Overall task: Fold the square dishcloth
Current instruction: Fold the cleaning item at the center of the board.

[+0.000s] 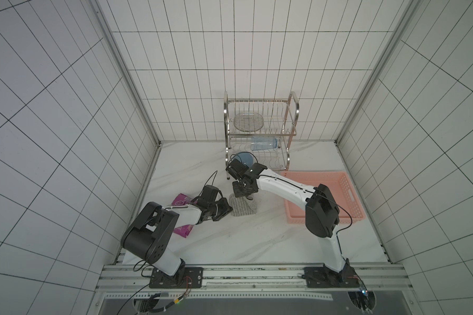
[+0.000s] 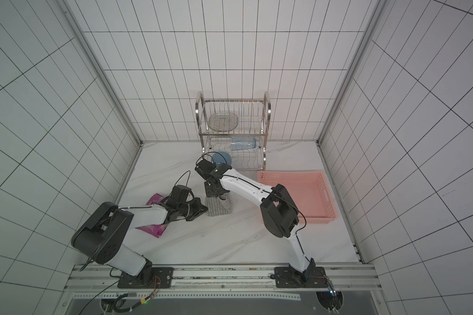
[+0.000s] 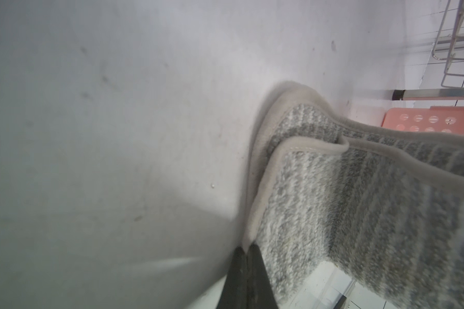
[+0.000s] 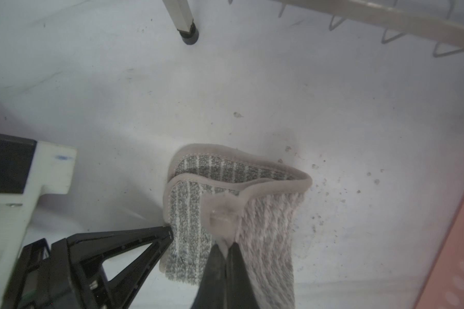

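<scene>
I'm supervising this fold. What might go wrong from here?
1. The left gripper and right gripper pinch only the edge of the square dishcloth; it might slip free.
2. The grippers sit close together and might collide.
3. The left arm passes over the snack bag and could drag it.

You have a metal dish rack (image 1: pixel 257 101) at the table's (image 1: pixel 257 240) back; a clear plate (image 1: pixel 248 121) sits on its upper tier, a clear cup (image 1: pixel 264 143) lies below; a blue bowl (image 1: pixel 243 159) sits at its near corner; a pink basket (image 1: pixel 347 191) is to the right, a magenta bag (image 1: pixel 181 200) to the left.
</scene>
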You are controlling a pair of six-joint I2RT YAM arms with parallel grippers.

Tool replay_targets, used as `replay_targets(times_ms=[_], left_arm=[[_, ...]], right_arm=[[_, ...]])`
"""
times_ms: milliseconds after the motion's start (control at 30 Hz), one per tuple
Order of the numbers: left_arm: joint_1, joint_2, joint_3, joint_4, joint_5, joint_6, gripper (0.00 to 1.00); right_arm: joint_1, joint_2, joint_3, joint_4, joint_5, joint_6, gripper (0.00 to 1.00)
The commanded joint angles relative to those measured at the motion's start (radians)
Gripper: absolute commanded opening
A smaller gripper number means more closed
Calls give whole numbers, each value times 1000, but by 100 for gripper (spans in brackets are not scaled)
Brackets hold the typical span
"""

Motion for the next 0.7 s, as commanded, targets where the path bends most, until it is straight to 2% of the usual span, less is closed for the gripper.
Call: replay_targets(times_ms=[0,133,267,367,433,600,667], left_arm=[[-10,38,-22,44,-68,78,0],[-27,67,-31,99,-97,99,0],[-30,66,-63,148,-122,70,0],[-28,59,-69,145,-132,64,0],[-28,55,-65,130,-138,62,0],[-27,43,-65,105,-151,43,0],[-27,35,-67,94,-151,31,0]], right_arm=[[9,48,50,-8,-86,30,0],[14,84,86,-1,-143,42,2],[20,100,97,-9,-138,40,26],[22,78,87,-18,-121,27,39],[22,41,75,-22,-96,10,44],[22,-67,28,-25,-51,-19,49],[22,-107,-16,-25,-40,-27,42]])
